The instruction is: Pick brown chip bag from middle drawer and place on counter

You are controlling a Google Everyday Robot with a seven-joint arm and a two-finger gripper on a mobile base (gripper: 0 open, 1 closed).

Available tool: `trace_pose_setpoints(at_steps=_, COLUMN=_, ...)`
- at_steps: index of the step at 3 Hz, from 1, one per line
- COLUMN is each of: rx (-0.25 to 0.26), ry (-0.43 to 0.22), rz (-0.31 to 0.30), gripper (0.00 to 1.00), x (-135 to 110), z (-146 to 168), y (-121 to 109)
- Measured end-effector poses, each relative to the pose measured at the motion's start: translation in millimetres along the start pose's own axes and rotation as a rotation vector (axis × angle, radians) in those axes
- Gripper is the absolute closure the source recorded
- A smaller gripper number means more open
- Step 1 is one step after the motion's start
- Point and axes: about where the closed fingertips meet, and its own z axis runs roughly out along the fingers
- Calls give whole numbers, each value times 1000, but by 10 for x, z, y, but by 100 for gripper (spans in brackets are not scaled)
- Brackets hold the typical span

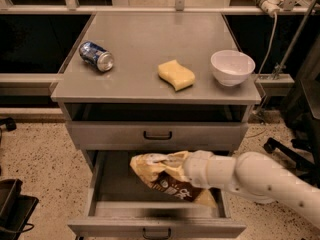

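The brown chip bag [162, 176], tan-yellow and dark brown with white lettering, hangs tilted over the open middle drawer [107, 184], lifted off its grey floor. My gripper [184, 170] comes in from the right on the white arm and is shut on the bag's upper part; its fingers are mostly hidden by the wrist and the bag. The counter [150, 39] is the grey slab on top of the cabinet, above the gripper.
On the counter lie a blue soda can [96, 56] on its side at the left, a yellow sponge [176, 75] in the middle and a white bowl [232, 67] at the right. The top drawer [157, 135] is shut. A chair base [292, 154] stands at the right.
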Motion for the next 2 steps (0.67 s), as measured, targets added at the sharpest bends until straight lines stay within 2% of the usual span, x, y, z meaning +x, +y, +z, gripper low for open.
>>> trace_pose_setpoints(at_steps=1, rx=28, ry=-3, rz=-103, gripper=100, x=-645, z=-686, y=32)
trace_pose_setpoints(at_steps=2, rx=83, ry=-15, rz=-178, gripper=100, x=-1231, z=-1150, y=-88)
